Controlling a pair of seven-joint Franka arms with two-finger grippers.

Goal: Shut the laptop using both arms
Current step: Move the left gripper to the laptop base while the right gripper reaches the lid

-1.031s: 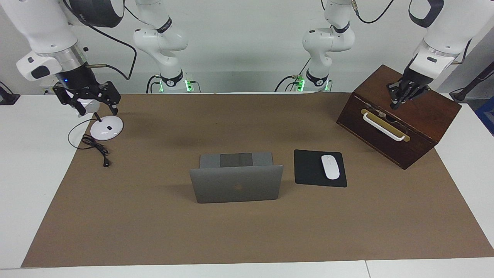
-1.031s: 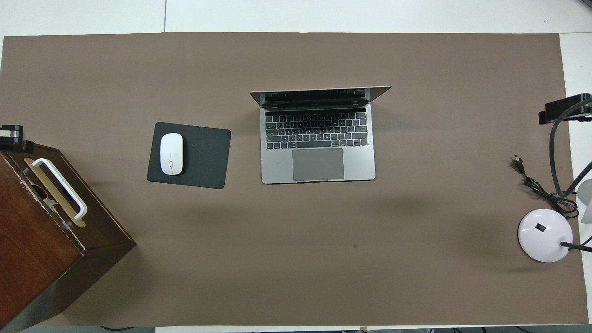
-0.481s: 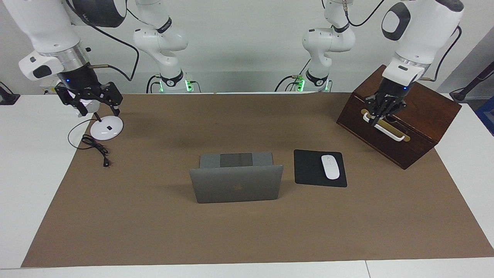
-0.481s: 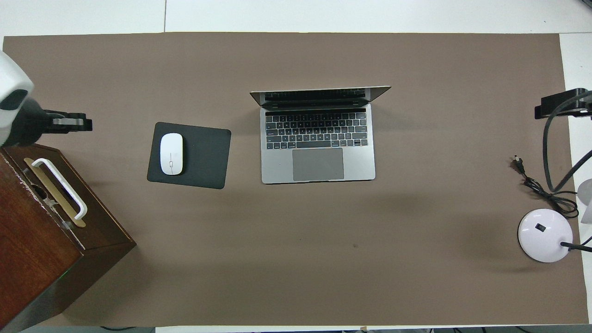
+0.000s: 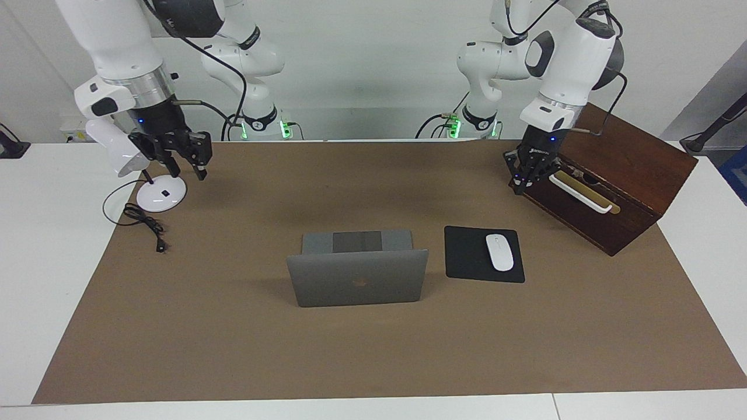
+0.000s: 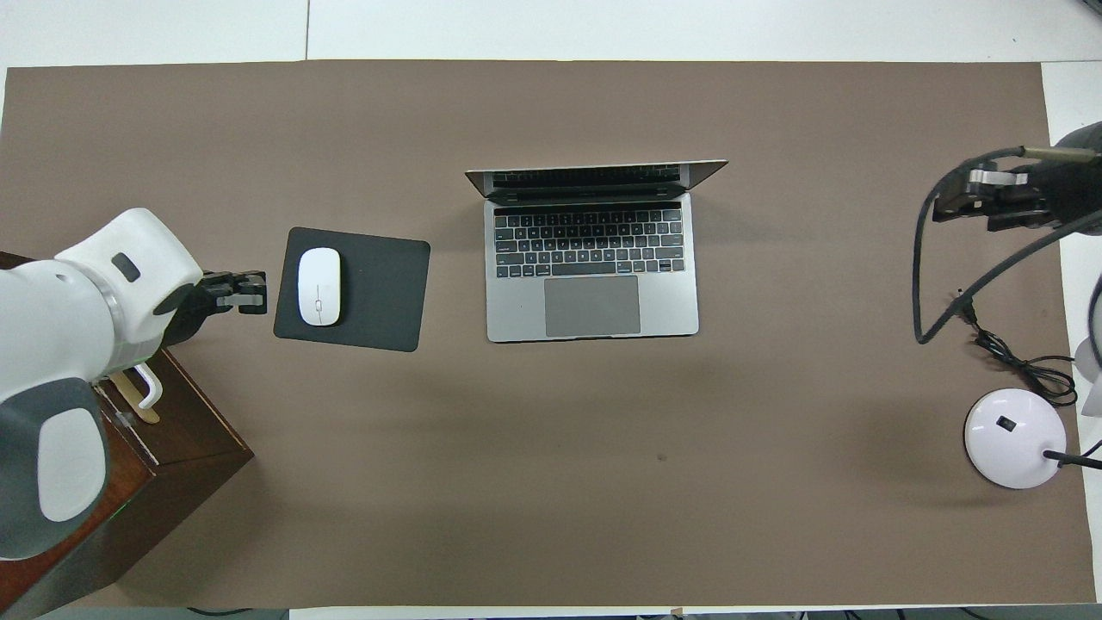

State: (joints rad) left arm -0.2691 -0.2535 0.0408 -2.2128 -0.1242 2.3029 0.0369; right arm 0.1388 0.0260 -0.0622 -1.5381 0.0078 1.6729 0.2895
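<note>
The laptop point(image 5: 357, 274) is seen open in the middle of the brown mat point(image 5: 373, 361), beside the mousepad point(image 5: 483, 254). The left gripper point(image 5: 527, 175) is held up, empty, fingers together. The right gripper point(image 5: 185, 162) is held up, empty, fingers spread.

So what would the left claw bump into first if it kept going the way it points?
Probably the bare mat between the box and the mousepad. The left claw points mostly down; depth is unclear, so maybe the mousepad's edge.
</note>
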